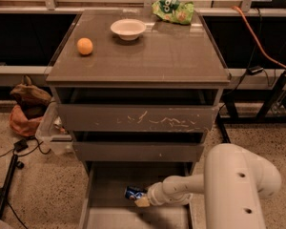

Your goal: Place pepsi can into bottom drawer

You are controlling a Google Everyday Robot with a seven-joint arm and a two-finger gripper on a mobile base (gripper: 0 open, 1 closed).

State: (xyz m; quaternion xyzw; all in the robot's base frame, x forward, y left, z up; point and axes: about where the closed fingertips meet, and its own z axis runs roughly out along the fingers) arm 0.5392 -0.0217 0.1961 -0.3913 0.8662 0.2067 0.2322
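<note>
The pepsi can (pixel 133 193) is small and blue with white markings, lying on its side low over the floor of the open bottom drawer (pixel 109 185). My gripper (pixel 141 198) reaches into that drawer from the right on a white arm and is shut on the can's right end. The drawer is pulled out under the plain middle drawer (pixel 138 151) and the scratched top drawer (pixel 136 118). Whether the can touches the drawer floor cannot be told.
On the cabinet top are an orange (pixel 85 46), a white bowl (pixel 127 28) and a green chip bag (pixel 173 9). A brown bag (pixel 28 106), a clear bin (pixel 52 132) and cables lie on the floor at left. A black stand (pixel 276 94) is at right.
</note>
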